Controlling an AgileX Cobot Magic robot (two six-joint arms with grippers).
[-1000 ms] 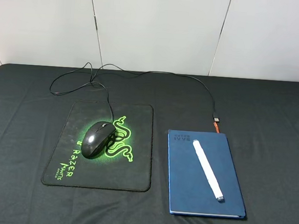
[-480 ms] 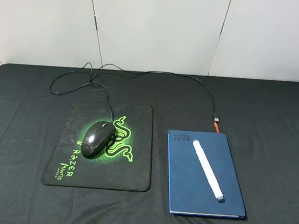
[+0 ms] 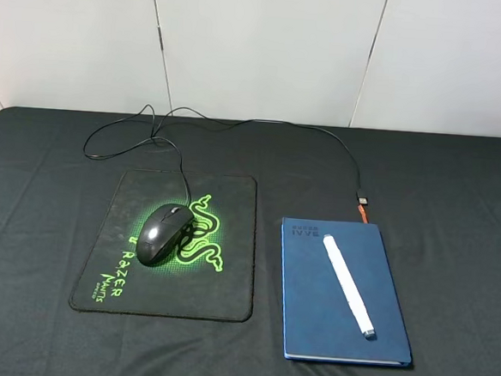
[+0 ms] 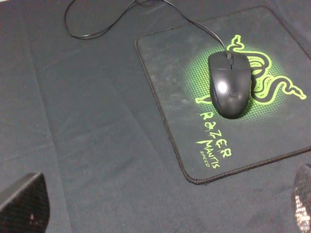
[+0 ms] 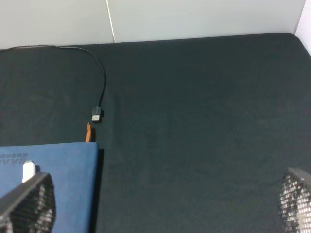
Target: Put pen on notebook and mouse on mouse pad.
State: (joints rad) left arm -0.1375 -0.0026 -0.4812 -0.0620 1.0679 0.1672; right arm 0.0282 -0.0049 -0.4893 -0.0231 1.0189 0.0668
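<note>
The black glossy mouse [image 3: 163,233] lies on the mouse pad [image 3: 218,289], over the green snake logo; the left wrist view shows the mouse [image 4: 229,85] and the pad [image 4: 165,58] too. To the right, the white pen [image 3: 348,285] rests diagonally on the dark blue notebook [image 3: 311,304]. Neither arm shows in the exterior view. My left gripper [image 4: 165,204] is open and empty, back from the pad's near edge. My right gripper [image 5: 163,199] is open and empty over the cloth beside the notebook [image 5: 63,170], where the pen's end [image 5: 29,171] peeks out.
The mouse's thin cable [image 3: 264,122] loops across the back of the black-clothed table [image 3: 456,194] and ends in a USB plug [image 3: 363,199] just behind the notebook's orange ribbon [image 3: 364,213]. White wall panels stand behind the table.
</note>
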